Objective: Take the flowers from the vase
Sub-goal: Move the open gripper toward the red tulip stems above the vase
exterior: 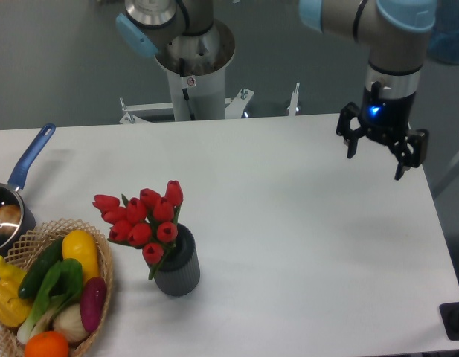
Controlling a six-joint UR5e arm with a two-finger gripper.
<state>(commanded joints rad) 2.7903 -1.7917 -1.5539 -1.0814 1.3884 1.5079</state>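
- Flowers stood in the vase, near the basket of vegetables.
- Gripper hung far off at the table's right side, jaws wide, holding nothing.
- Vase looked small and light, so a crooked pull might have tipped it.
- Pinching the buds might have squashed them.

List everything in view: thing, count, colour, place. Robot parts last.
flowers: about nine tulip buds, red, standing in the vase
vase: one, dark grey, ribbed, front left of the table
basket: one, tan wicker, front left corner, holding mixed vegetables
saucepan: one, blue handle, left edge, partly cut off
table: one, white
arm base: one, grey, behind the table
gripper: one, black, open, above the table's far right corner
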